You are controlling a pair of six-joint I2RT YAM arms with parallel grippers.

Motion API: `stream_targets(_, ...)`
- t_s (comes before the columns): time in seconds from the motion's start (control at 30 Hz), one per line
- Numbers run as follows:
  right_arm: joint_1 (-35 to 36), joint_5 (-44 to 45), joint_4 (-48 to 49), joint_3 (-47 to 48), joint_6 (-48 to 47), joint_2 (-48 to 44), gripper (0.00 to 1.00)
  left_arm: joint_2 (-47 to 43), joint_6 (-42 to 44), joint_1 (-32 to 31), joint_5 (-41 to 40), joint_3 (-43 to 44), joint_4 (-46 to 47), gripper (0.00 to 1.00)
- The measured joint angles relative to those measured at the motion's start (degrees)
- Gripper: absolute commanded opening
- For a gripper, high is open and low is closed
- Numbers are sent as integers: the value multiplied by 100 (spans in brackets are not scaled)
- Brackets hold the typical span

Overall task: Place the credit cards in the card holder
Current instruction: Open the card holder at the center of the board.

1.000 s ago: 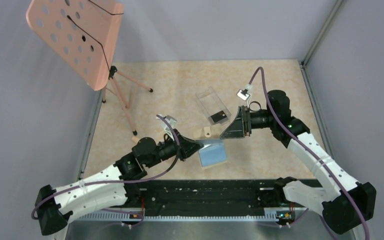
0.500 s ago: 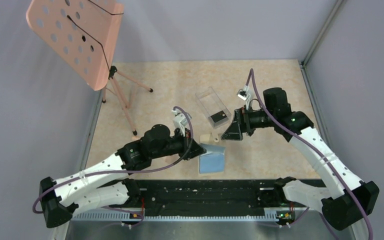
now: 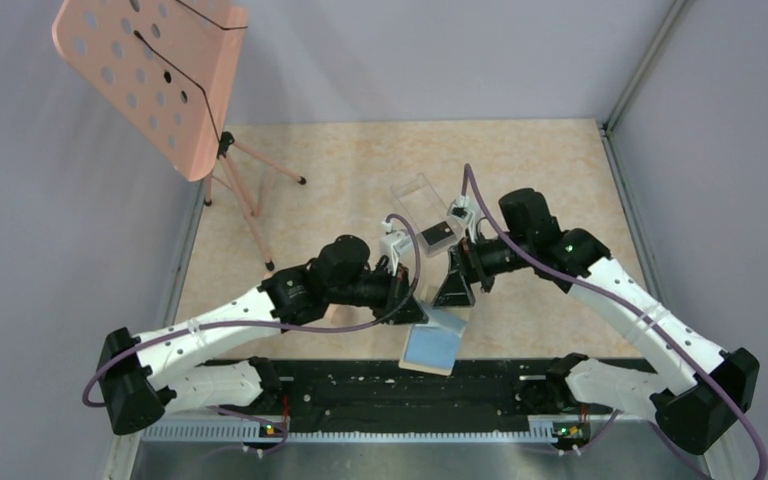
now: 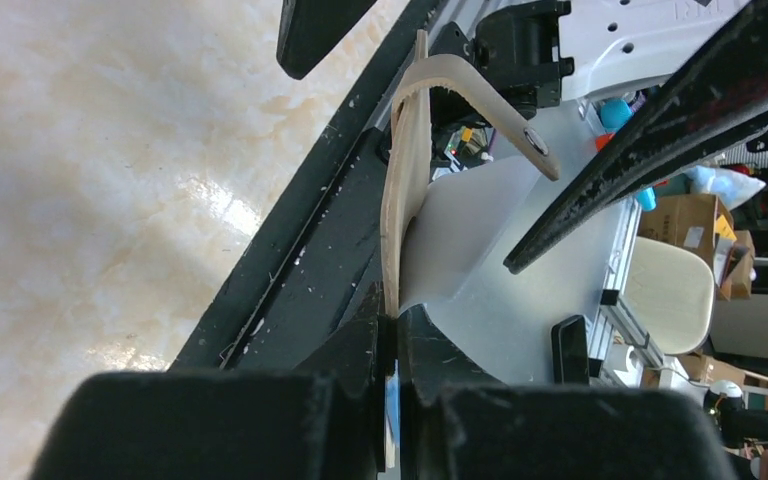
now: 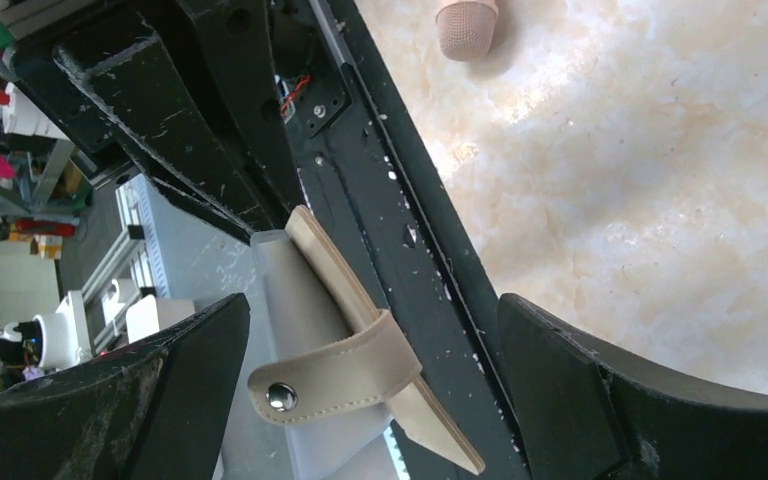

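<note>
Bench top, beige and marbled, carries a pink perforated stand on a tripod at its far left. Both arms meet above the near edge. Behind them lies a clear box, partly covered by the right wrist. One dark credit card inside it is barely visible. The card holder is held tilted over the near edge, blue-grey face up, with its tan rim clenched in the left gripper. The right gripper is released, its fingers spread wide on either side of the snap strap.
</note>
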Motion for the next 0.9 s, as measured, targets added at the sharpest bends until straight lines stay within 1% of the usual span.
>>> stream_targets(0.2,267,13,-118,0,-146,2,92,136,2,11,254,15,48,0)
stream_targets(0.27,372,0,-138,0,-160,4,88,155,2,20,315,22,55,0)
stream_targets(0.3,424,-2,-149,0,-173,11,84,160,2,22,341,22,55,0)
stream_targets(0.37,516,0,-170,0,-210,44,71,168,0,31,361,26,52,0)
stream_targets(0.4,562,0,-186,0,-229,79,61,168,0,33,367,28,52,0)
stream_targets(0.43,588,0,-195,-2,-251,111,49,168,0,39,376,31,55,0)
stream_targets(0.47,614,7,-201,-13,-275,149,35,168,0,42,380,35,59,0)
stream_targets(0.53,623,15,-212,-74,-332,219,3,168,0,48,400,37,48,7)
stream_targets(0.57,623,31,-247,-94,-323,262,0,166,-2,48,400,37,48,15)
stream_targets(0.6,625,-37,-262,-109,-256,297,0,166,9,52,348,37,22,25)
stream_targets(0.63,636,-44,-269,-109,-275,306,0,166,-2,61,323,28,-17,38)
stream_targets(0.7,651,37,-289,-109,-249,306,0,129,-39,98,315,13,28,60)
stream_targets(0.73,651,55,-289,-109,-243,306,0,63,-81,114,304,-11,107,68)
stream_targets(0.8,649,116,-280,-109,-214,306,0,-140,-144,136,299,-149,323,77)
stream_targets(0.9,560,55,-236,-107,-81,299,0,-516,-293,168,308,-564,754,79)
